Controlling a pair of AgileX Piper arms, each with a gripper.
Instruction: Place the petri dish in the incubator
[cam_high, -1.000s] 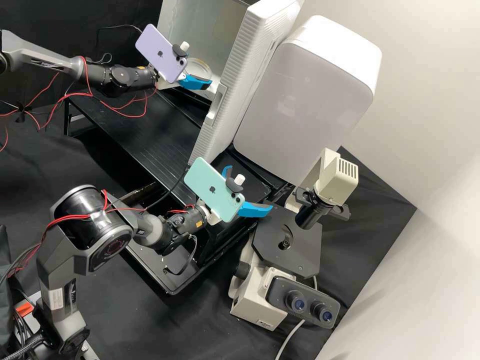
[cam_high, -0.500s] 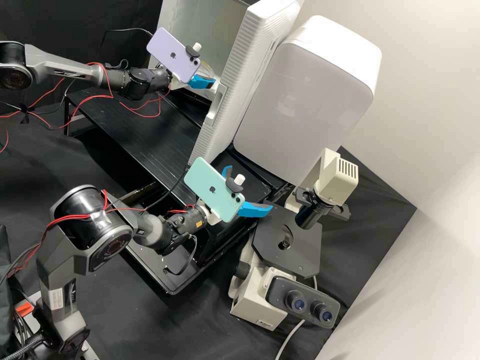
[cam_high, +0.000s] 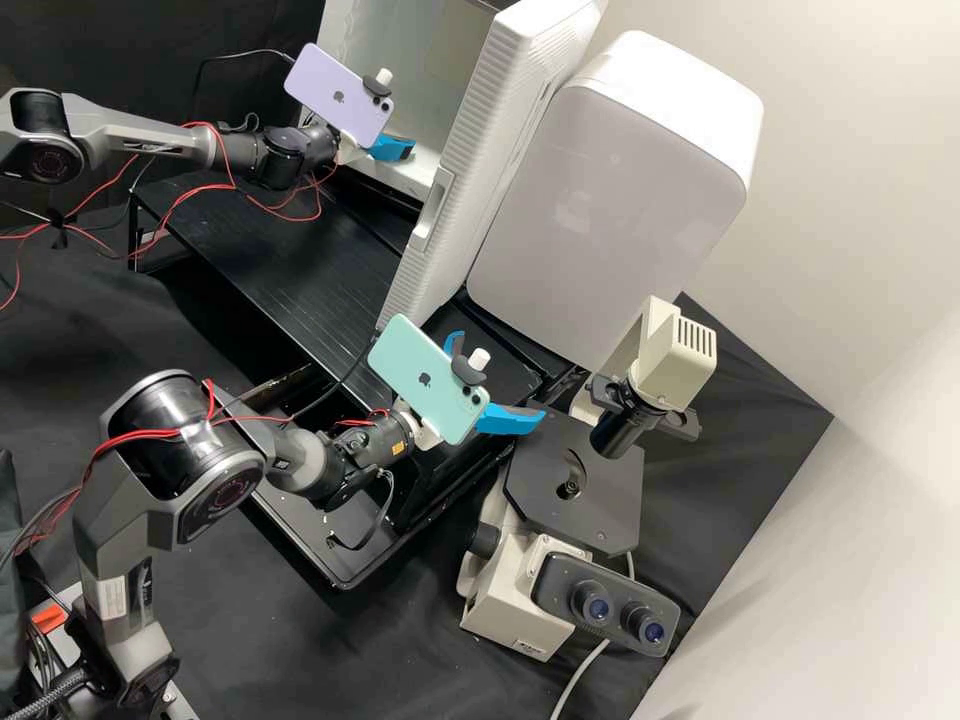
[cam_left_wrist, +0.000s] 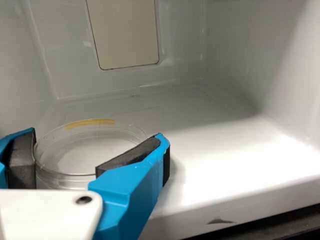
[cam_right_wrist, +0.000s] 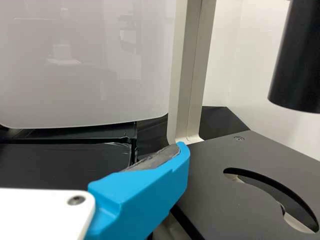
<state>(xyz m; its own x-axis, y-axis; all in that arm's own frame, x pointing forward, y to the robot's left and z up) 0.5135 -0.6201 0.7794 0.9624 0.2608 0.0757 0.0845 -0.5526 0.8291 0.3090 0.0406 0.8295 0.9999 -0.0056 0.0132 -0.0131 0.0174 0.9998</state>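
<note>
Clear, glossy plastic petri dish (cam_left_wrist: 80, 155)

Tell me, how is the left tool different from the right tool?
The left tool grips the clear petri dish; the right tool holds nothing. The left tool is inside the white incubator; the right tool hangs beside the black microscope stage. Both tools are bright blue and white.
</note>
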